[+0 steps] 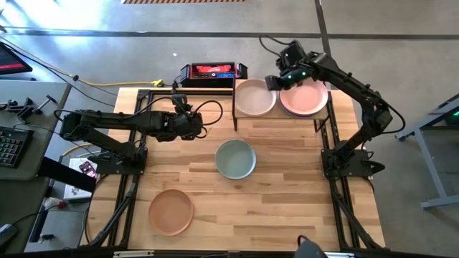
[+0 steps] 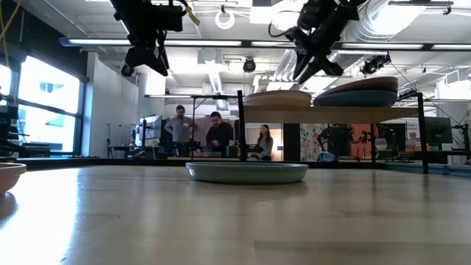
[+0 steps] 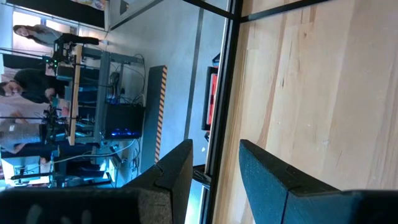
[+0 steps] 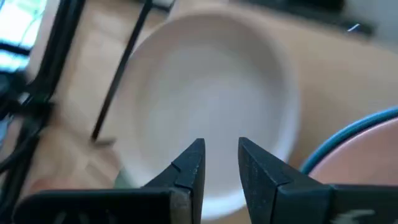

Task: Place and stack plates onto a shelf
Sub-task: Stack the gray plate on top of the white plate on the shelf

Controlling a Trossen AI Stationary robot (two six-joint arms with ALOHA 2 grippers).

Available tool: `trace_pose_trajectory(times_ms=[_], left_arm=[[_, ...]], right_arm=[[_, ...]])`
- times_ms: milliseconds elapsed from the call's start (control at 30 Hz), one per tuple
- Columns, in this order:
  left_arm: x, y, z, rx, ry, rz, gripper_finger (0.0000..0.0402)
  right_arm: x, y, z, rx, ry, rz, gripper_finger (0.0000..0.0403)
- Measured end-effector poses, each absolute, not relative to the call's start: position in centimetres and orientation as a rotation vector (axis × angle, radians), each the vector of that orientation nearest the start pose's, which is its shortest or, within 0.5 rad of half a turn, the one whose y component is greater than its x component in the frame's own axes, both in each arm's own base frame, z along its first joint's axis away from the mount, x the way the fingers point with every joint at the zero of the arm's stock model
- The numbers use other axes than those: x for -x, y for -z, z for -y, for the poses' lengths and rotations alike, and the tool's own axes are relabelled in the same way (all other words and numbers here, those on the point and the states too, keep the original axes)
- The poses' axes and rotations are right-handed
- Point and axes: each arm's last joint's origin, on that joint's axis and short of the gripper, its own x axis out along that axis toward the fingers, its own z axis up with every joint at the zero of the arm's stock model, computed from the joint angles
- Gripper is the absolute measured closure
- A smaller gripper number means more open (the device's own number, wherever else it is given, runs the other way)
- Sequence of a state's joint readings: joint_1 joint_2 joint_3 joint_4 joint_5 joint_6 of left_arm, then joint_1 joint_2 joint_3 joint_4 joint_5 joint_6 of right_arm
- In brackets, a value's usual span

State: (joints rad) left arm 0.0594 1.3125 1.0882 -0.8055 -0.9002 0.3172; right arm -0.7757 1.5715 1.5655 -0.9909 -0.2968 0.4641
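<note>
High view: right gripper [image 1: 274, 82] empty, fingers parted above beige plate [image 1: 255, 97]; lift straight up clear, then fetch sage plate [image 1: 236, 158].

A beige plate [image 1: 255, 98] and a pink plate [image 1: 304, 98] are lying side by side on the small wooden shelf [image 1: 278, 117] at the table's far edge, the pink one topping a blue plate [image 2: 356, 97]. A sage green plate [image 1: 235, 158] is sitting mid-table, and a peach plate [image 1: 171, 211] is resting near the front-left corner.

Two plates [image 1: 256, 98] sit side by side on the shelf [image 1: 281, 117].
</note>
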Motion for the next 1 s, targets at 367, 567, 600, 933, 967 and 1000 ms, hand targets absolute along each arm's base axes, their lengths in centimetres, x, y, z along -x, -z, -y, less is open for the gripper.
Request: trace_pose_trajectory(times_ms=[367,567,600,933,967,1000], left_arm=[[-25.0,-29.1,-3.8,-0.709,-0.718,-1.094,0.0282],[-25.3,-29.3,-3.8,-0.704,-0.725,-1.058,0.0282],[-25.3,-29.3,-3.8,-0.704,-0.726,-1.058,0.0282],[-25.3,-29.3,-3.8,-0.693,-0.724,-1.053,0.0282],[-25.3,-29.3,-3.8,-0.693,-0.722,-1.053,0.0282],[-25.3,-29.3,-3.8,-0.693,-0.722,-1.054,0.0282]], right_arm=[[-25.6,-33.9,16.6,-0.886,0.561,-0.973,0.0327],[-26.1,-33.7,15.5,-0.854,0.614,-1.001,0.0327],[-26.2,-33.7,15.5,-0.845,0.622,-1.002,0.0327],[-26.5,-33.7,15.1,-0.839,0.675,-0.990,0.0327],[-26.5,-33.7,15.0,-0.838,0.672,-0.991,0.0327],[-26.6,-33.7,14.9,-0.841,0.673,-0.991,0.0327]])
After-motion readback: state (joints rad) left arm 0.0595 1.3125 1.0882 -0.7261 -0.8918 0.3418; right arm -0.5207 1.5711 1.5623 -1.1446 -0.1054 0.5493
